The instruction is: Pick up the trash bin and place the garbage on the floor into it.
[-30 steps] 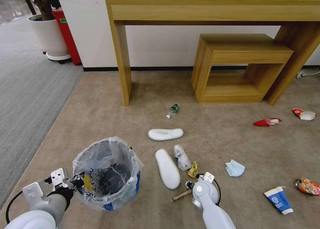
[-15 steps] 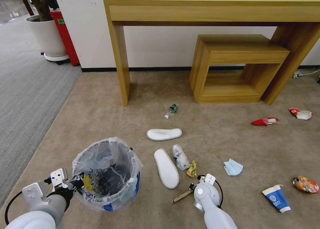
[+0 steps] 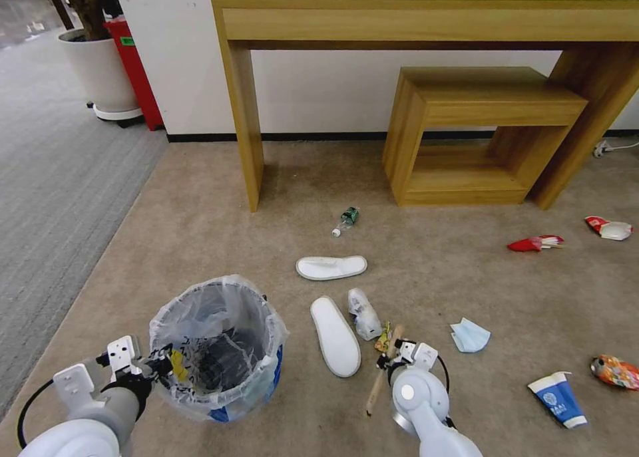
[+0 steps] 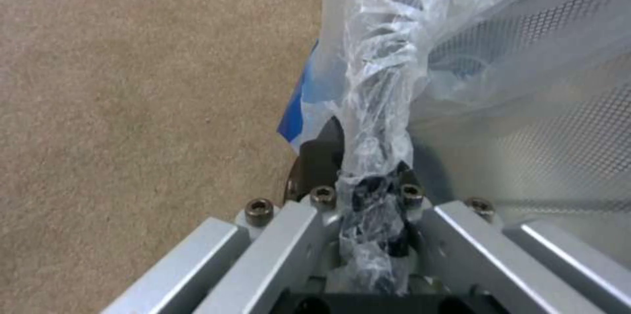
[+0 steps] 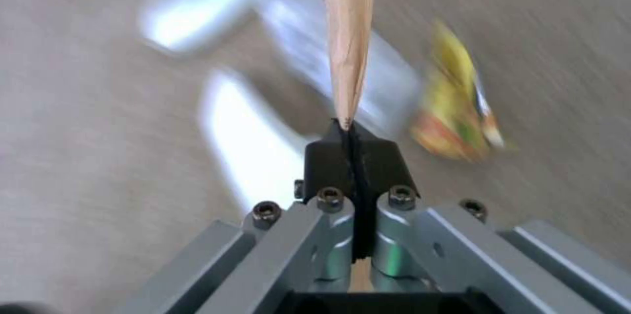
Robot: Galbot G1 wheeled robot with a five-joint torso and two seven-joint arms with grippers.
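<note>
The trash bin (image 3: 216,347), lined with a crinkled clear bag, stands on the beige floor (image 3: 200,224) at the near left. My left gripper (image 3: 160,364) is shut on its rim (image 4: 368,122) and the bag. My right gripper (image 3: 389,358) is shut on the wooden stick (image 3: 381,377), which sticks out past the closed fingertips (image 5: 329,154) in the right wrist view, wooden stick (image 5: 348,33). Around it lie two white slippers (image 3: 335,336) (image 3: 331,267), a clear crumpled wrapper (image 3: 364,314), a yellow wrapper (image 3: 384,338), a green-label bottle (image 3: 346,221) and a blue mask (image 3: 469,335).
More litter lies to the right: a blue-white cup (image 3: 558,399), an orange wrapper (image 3: 614,370), a red wrapper (image 3: 534,243) and a red-white cup (image 3: 609,228). A wooden desk (image 3: 239,111) and a low bench (image 3: 479,131) stand at the wall. Grey ribbed carpet (image 3: 53,177) runs along the left.
The right gripper has risen a little with the wooden stick, which swung from lying slantwise on the carpet to slanting down towards me. The left gripper keeps its hold on the bin.
</note>
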